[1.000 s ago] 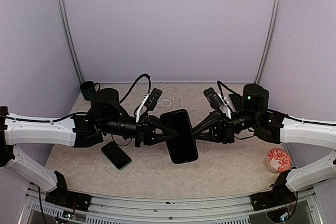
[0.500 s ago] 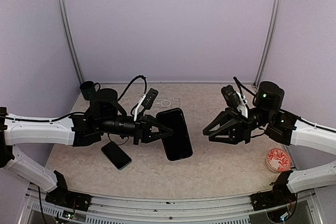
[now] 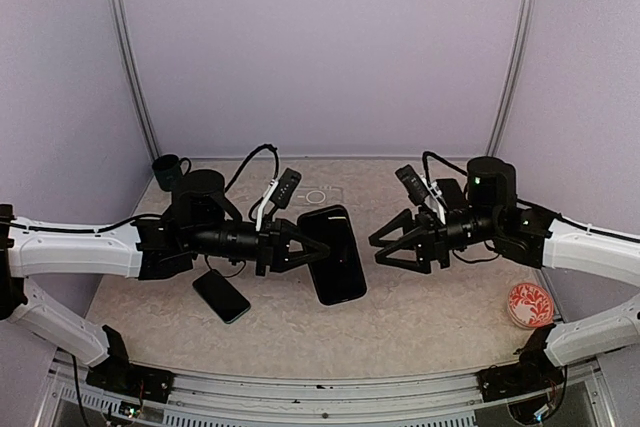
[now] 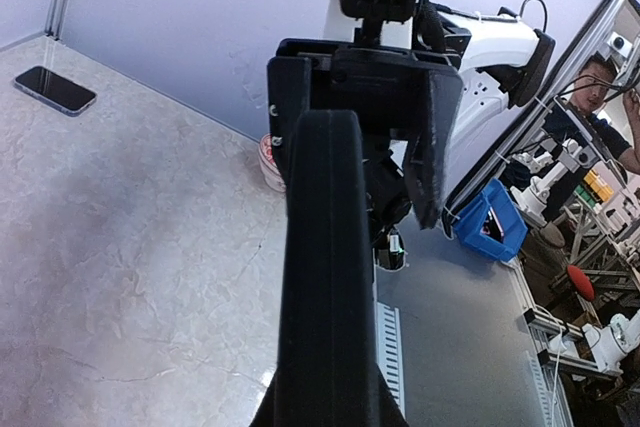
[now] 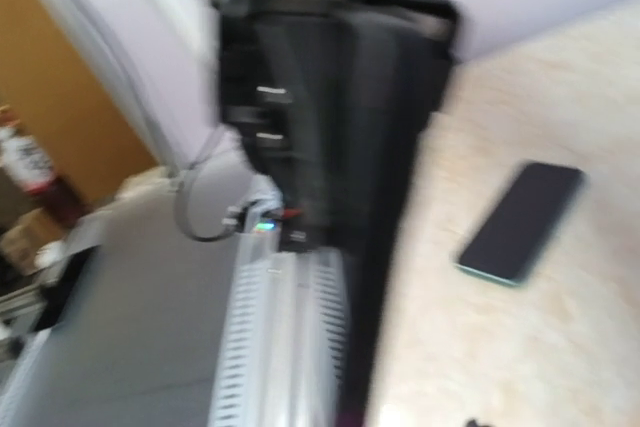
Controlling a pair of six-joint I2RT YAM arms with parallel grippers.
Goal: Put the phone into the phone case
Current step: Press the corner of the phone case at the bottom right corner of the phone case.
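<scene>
My left gripper [image 3: 311, 251] is shut on the left long side of the black phone case [image 3: 336, 253], a large flat slab held above the table's middle. In the left wrist view the phone case [image 4: 325, 277] shows edge-on, rising from the bottom of the frame. The phone [image 3: 221, 295], smaller and dark, lies flat on the table under my left arm; it also shows as the phone [image 4: 55, 89] and the phone [image 5: 520, 222]. My right gripper [image 3: 383, 248] stands open just right of the case, apart from it, fingers pointing at its edge. The right wrist view is blurred.
A dark mug [image 3: 168, 169] stands at the back left corner. A red patterned dish [image 3: 529, 304] lies at the front right, near my right arm. The booth's walls close the table on three sides. Beyond the table sits a blue bin [image 4: 490, 227].
My right gripper has let go of the case, drawn back to the right, opened and come part-way back. The left gripper has kept the case and shifted it slightly left.
</scene>
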